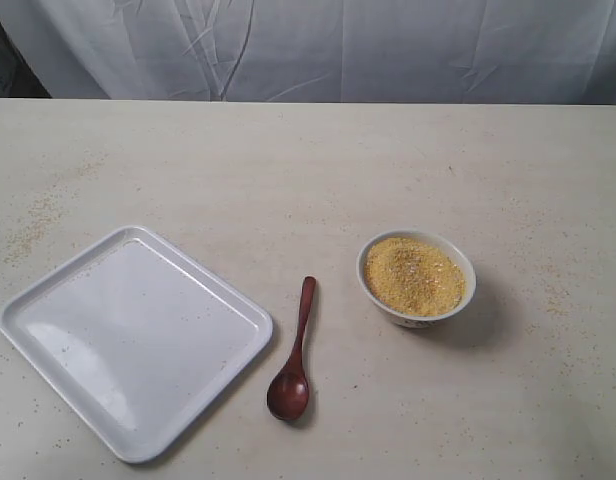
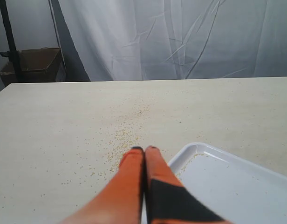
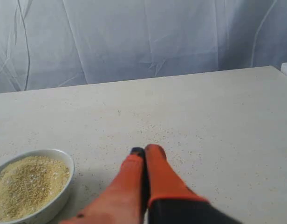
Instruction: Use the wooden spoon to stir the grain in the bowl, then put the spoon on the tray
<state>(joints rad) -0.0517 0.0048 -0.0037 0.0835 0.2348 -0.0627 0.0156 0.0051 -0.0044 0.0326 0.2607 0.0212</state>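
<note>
The dark reddish-brown wooden spoon (image 1: 294, 354) lies flat on the table between tray and bowl, scoop toward the front edge. To its right, the small white bowl (image 1: 416, 277) holds a mound of yellow grain (image 1: 413, 273); the same bowl (image 3: 34, 190) and grain (image 3: 26, 185) show in the right wrist view. The large white tray (image 1: 134, 337) lies at the front left. Neither gripper appears in the exterior view. My left gripper (image 2: 144, 150) is shut and holds nothing, well above the table. My right gripper (image 3: 145, 150) is shut and holds nothing, well above the table.
Loose grains are scattered on the table at the left (image 1: 33, 225) and to the right of the bowl (image 1: 553, 295). A white cloth backdrop (image 1: 318, 50) hangs behind the table. A dark stand and a cardboard box (image 2: 31, 65) stand past the table's far edge.
</note>
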